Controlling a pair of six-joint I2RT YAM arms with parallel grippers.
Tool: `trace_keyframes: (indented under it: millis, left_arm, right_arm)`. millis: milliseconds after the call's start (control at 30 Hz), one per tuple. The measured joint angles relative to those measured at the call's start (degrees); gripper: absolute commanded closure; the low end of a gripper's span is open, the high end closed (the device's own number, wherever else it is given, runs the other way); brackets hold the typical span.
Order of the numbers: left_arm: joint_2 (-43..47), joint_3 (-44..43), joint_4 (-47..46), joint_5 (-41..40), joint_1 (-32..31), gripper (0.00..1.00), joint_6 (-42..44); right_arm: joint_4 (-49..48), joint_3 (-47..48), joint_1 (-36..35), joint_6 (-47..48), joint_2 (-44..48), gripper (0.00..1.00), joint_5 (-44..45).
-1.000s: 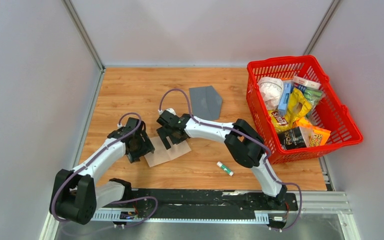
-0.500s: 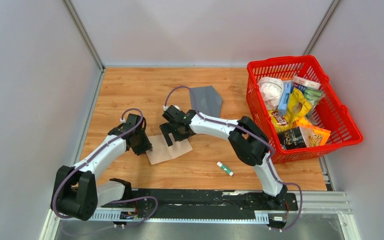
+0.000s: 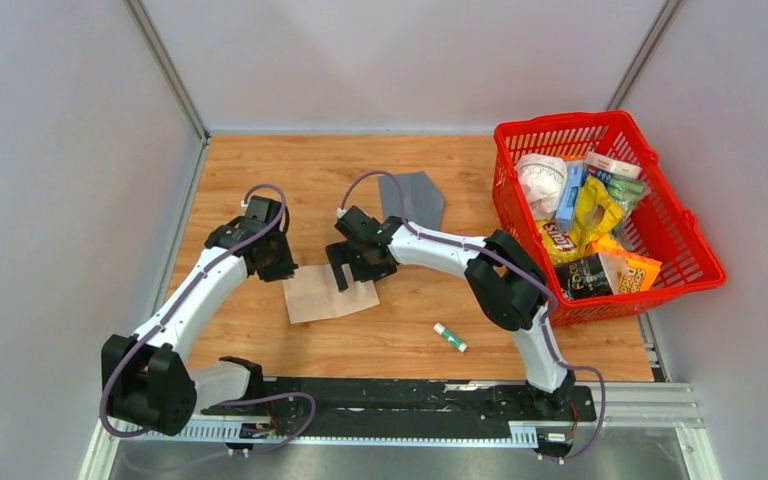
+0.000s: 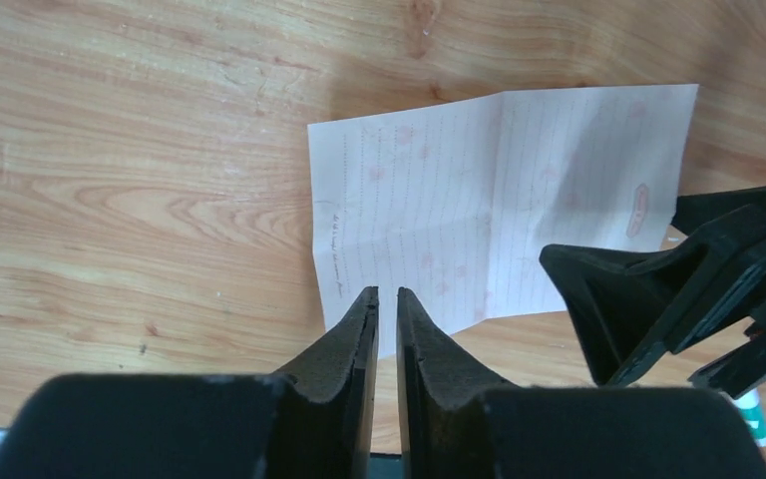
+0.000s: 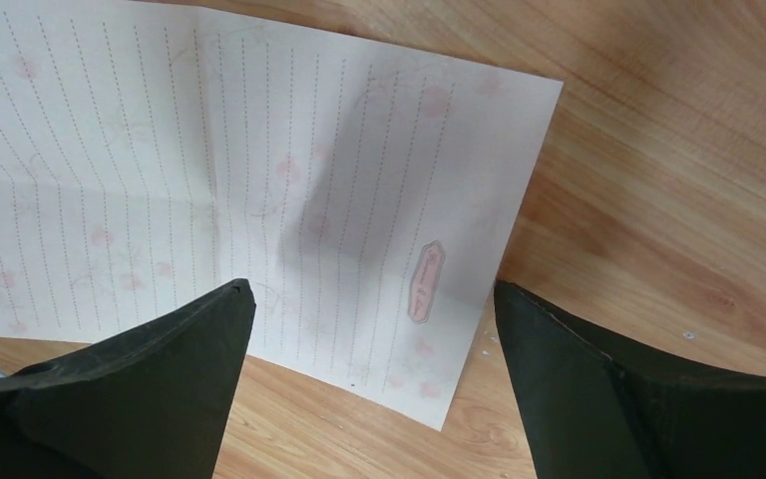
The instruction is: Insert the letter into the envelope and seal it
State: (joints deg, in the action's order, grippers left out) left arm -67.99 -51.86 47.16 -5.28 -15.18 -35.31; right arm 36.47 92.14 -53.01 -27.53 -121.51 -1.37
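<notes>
The letter (image 3: pixel 328 292) is a pale lined sheet with a fold crease, lying flat on the wooden table; it also shows in the left wrist view (image 4: pixel 489 200) and the right wrist view (image 5: pixel 209 180). The dark grey envelope (image 3: pixel 412 198) lies farther back, apart from both grippers. My left gripper (image 3: pixel 278 268) hovers just past the letter's left edge, its jaws (image 4: pixel 387 291) drawn almost together with a thin slit and nothing between them. My right gripper (image 3: pixel 355 278) stands wide open over the letter's right end (image 5: pixel 372 289), straddling its corner without holding it.
A red basket (image 3: pixel 560 125) full of snack packets and boxes stands at the right. A small green glue stick with white ends lies near the front, right of the letter. Grey walls close in the table on three sides.
My left gripper's jaws have closed from wide open, and it has risen and drawn back a little. The letter has shifted slightly. My right gripper edged a little to the right.
</notes>
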Motion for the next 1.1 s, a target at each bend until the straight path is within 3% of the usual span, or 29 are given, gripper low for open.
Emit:
trace_keyframes:
  millis: [33,67,167,267,467,667,1100]
  left_arm:
    - [-0.37,-0.5,0.48,0.02,0.0,0.8,0.66]
    - [-1.05,-1.14,1.11,0.02,0.0,0.67,1.44]
    - [-1.99,-1.44,2.14,-0.76,0.0,0.48,2.56]
    - [-2.12,-1.27,3.54,-3.76,0.11,0.43,2.4]
    - [-1.18,4.5,1.29,-4.9,2.12,0.41,1.14]
    - [-1.25,12.15,-5.16,-0.2,3.65,0.39,0.72]
    - [-3.56,13.94,-15.65,8.0,3.96,0.45,0.46]
  right_arm:
    - [-0.44,-0.48,0.37,-0.59,0.26,0.02,-0.66]
    - [-0.61,-0.74,0.66,-0.94,0.44,0.01,-0.98]
    - [-1.36,-1.53,1.36,-2.05,0.87,0.05,-2.1]
    - [-1.6,-1.57,1.79,-3.02,0.87,0.09,-2.32]
    - [-0.96,-1.57,1.95,-4.15,0.85,0.12,-0.7]
    - [-0.07,-1.57,2.01,-4.17,0.85,0.14,2.45]
    - [-0.31,-1.77,2.93,-4.26,0.92,0.13,0.59]
